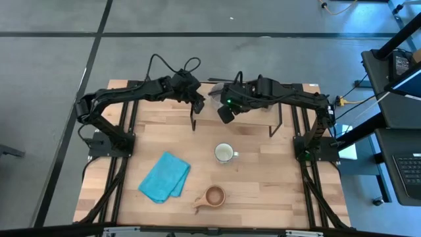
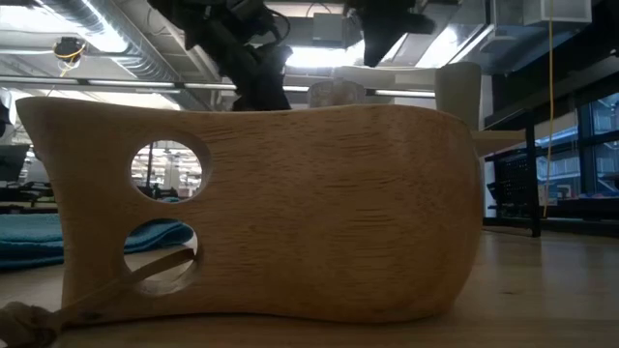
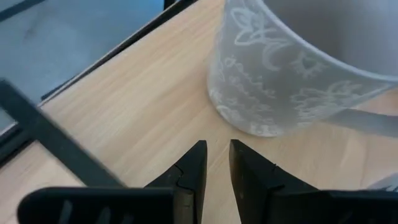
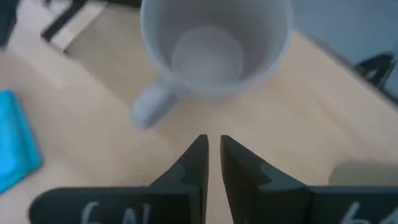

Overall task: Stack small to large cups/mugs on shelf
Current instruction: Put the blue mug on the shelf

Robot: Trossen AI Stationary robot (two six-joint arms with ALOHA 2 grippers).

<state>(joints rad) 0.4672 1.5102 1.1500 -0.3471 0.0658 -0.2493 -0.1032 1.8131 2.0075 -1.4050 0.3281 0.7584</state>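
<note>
Grey mug (image 4: 211,56) stands upright on the shelf (image 1: 253,118), at the shelf's left end, mouth up, handle sticking out to one side. Left gripper (image 1: 197,100) is at the shelf's left edge, low over the board, with the mug wall just ahead of its fingertips and not touching. Its fingers are nearly closed, only a thin gap, nothing between them. In the left wrist view the mug (image 3: 280,81) shows a pale floral pattern, and the gripper (image 3: 217,146) points at its base. Right gripper (image 1: 227,115) hangs over the shelf just right of the mug, looking down into it. Its fingers (image 4: 213,140) are also drawn almost together and hold nothing, tips short of the mug rim.

White mug (image 1: 224,153) sits on the table (image 1: 283,184) in front of the shelf, well apart from both grippers. Wooden cup (image 1: 214,195) is further out from the shelf, near the table's front edge, and fills the low view (image 2: 290,213) with two holes in its handle. Blue cloth (image 1: 164,176) lies folded flat in front of the shelf's left end.

Shelf top is light wood on thin black legs, the tabletop similar wood. Grey floor with dark lines surrounds the table; a desk with a keyboard (image 1: 411,168) stands off to the shelf's right. Ceiling ducts and lights show in the low view.
</note>
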